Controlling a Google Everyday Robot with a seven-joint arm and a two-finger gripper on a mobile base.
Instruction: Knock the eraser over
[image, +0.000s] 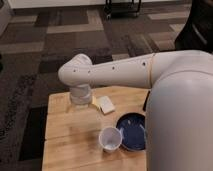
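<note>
On the wooden table (65, 145) a white cup (110, 138) stands nearest, mouth up, with a dark blue plate (132, 131) just beside it at 3 o'clock. Past the cup, at 12 o'clock, lies a pale cream pad (106, 104). The gripper (80, 97) hangs from the white arm (115, 70), low over the table's far left, at the pad's 9 o'clock; whether it is apart or together cannot be told. The eraser (145, 101) is at the gripper's 3 o'clock, well apart, beyond the pad. It is a dark sliver partly hidden by the arm, standing on end, long axis near vertical.
</note>
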